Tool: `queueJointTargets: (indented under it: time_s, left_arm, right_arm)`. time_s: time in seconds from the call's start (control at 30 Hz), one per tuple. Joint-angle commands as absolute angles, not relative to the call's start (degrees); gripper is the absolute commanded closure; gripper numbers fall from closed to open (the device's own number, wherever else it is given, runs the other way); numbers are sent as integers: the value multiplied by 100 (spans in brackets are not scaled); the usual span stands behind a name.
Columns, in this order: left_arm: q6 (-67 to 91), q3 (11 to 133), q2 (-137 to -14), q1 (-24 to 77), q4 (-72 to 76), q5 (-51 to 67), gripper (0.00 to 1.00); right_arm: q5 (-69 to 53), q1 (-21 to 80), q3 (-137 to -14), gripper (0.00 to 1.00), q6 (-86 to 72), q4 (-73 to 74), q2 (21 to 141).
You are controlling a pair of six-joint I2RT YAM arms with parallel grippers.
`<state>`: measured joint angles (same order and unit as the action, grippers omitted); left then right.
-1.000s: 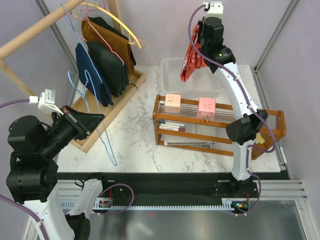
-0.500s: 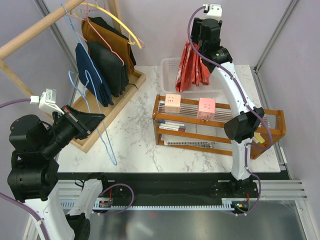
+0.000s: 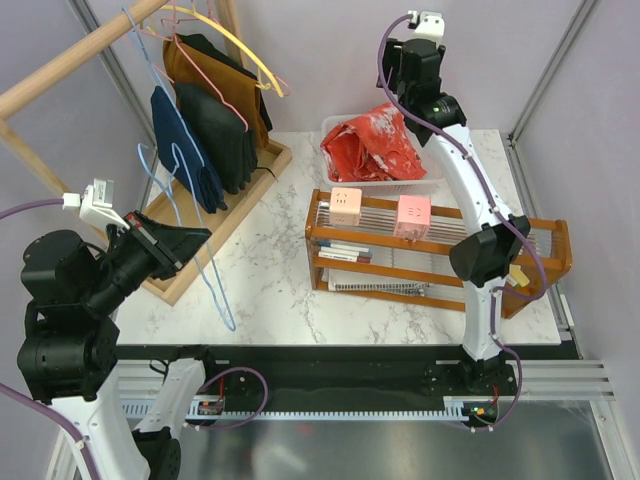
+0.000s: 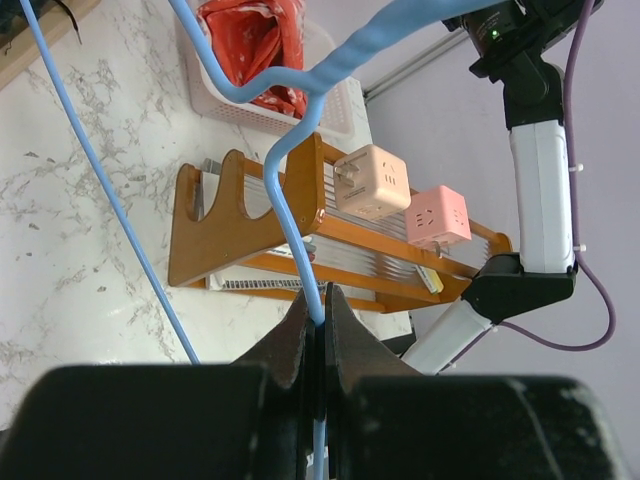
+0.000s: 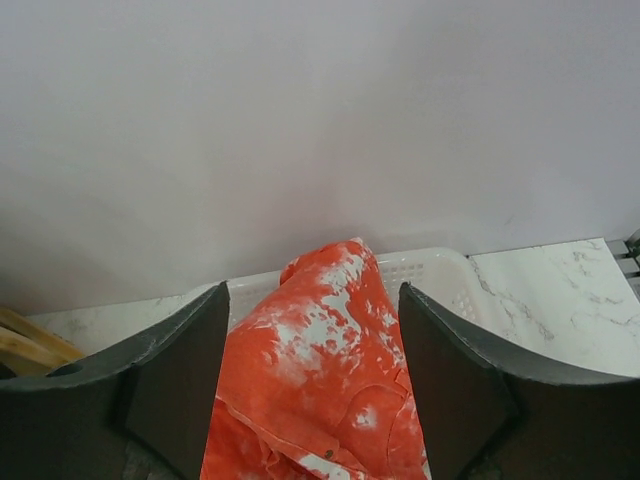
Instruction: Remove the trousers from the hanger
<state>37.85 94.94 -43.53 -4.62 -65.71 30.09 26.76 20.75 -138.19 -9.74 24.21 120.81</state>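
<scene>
Now the bright red fabric trousers with white speckles and blotches point(image 3: 372, 148) lie crumpled inside the white plastic basket point(image 3: 330, 130) at the far side of the marble table point(image 3: 270, 285), filling most of it and bulging above its rim. Directly above them hangs the right gripper point(image 5: 312, 330), its two dark fingers point(image 5: 175, 385) spread wide apart with nothing between them; the red cloth shows through the gap, below the fingers and not touching them. Well apart from the trousers, on the left, the left gripper point(image 4: 318, 312) is clamped tight on the thin light-blue wire hanger point(image 4: 300, 262), pinching one straight run of wire while the rest of the frame reaches out over the table. Between basket and arms stands a brown wooden rack point(image 3: 345, 262) carrying a peach cube point(image 3: 345, 206) and a pink cube point(image 3: 413, 215).
</scene>
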Motion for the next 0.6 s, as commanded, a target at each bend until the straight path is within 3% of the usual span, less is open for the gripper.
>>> queueJointTargets:
  time_s: [0.0,0.57]
  left_arm:
    - [4034,9510,-4342,-448,-6179,3023,98]
    - [4684,9483,-4385,-448,-6056,3024,98]
  right_arm:
    - [2435,2048,-13966,25,-1291,2785,11524]
    - [1152,2109,-13070,25,-2654,4086,9406]
